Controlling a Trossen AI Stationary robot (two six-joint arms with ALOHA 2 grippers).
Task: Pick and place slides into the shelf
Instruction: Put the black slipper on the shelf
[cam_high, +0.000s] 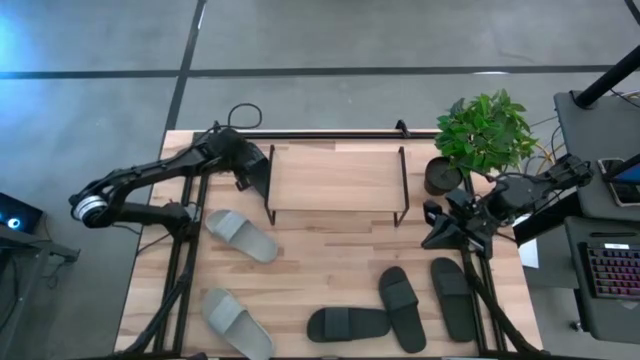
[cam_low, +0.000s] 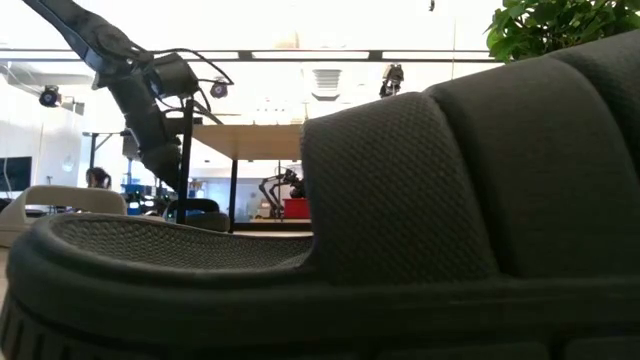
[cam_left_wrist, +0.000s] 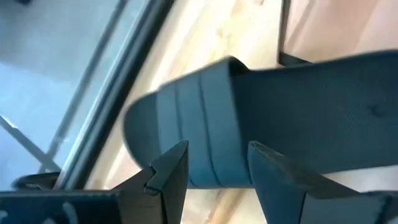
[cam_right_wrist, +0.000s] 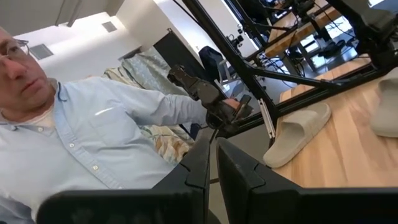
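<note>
Left gripper (cam_high: 258, 170) sits at the left end of the shelf (cam_high: 335, 178), at the far left of the table (cam_high: 330, 260). Its fingers (cam_left_wrist: 171, 171) are part open around 1 dark slide (cam_left_wrist: 273, 124), which fills the left wrist view, strap end between the jaws. In the high view this slide (cam_high: 262, 178) shows only as a dark shape against the shelf's left frame; which level it is at, cannot tell.

Right gripper (cam_high: 437, 232) waits just right of the shelf, near the potted plant (cam_high: 485, 135), jaws nearly together, nothing between them (cam_right_wrist: 214, 165).

Other slides on the table: 2 light grey, 1 (cam_high: 241, 235) in front of the shelf's left corner, 1 (cam_high: 237, 322) at the near-left edge. 3 dark ones lie along the near edge: 1 (cam_high: 349, 323) lying crosswise, 1 (cam_high: 402, 308) just right of it, 1 (cam_high: 454, 297) farther right. Shelf top board is bare wood.

Low view is mostly blocked by a dark slide (cam_low: 400, 230) right at the lens; left arm (cam_low: 140, 90) shows behind it.

Right wrist view shows a person in a light blue shirt (cam_right_wrist: 81, 143) beyond the table.
</note>
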